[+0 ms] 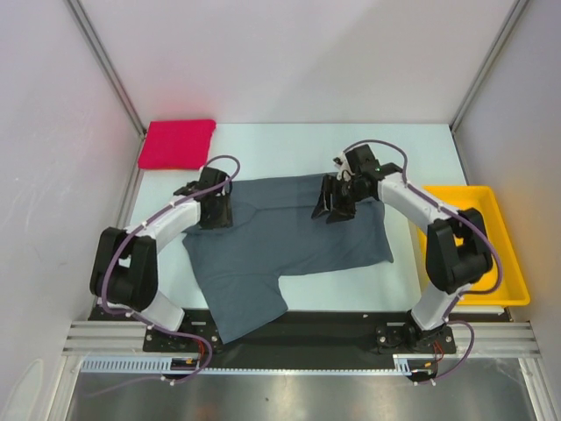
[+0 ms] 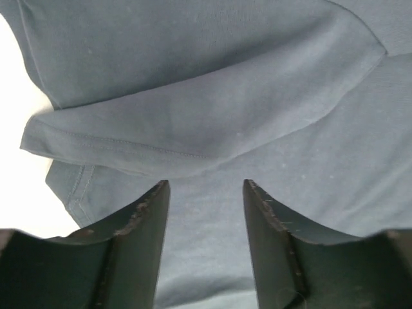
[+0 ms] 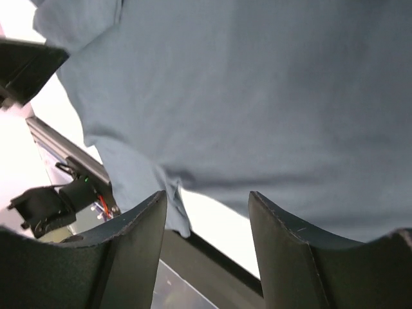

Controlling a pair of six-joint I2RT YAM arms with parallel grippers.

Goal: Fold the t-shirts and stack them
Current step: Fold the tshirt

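Observation:
The slate-grey t-shirt (image 1: 280, 241) lies spread on the table, partly folded, with one part hanging toward the near edge. The pinkish-red t-shirt (image 1: 177, 143) lies folded at the far left corner. My left gripper (image 1: 216, 213) is open just over the grey shirt's far left edge; in the left wrist view (image 2: 205, 187) its jaws stand apart above a folded hem (image 2: 129, 145). My right gripper (image 1: 333, 208) is open over the shirt's far right part; in the right wrist view (image 3: 206, 196) the grey cloth (image 3: 257, 103) fills much of the frame and nothing is between the jaws.
A yellow plastic tray (image 1: 513, 263) stands at the right, beside the right arm. White walls with metal posts close the table in on three sides. A black rail (image 1: 298, 329) runs along the near edge.

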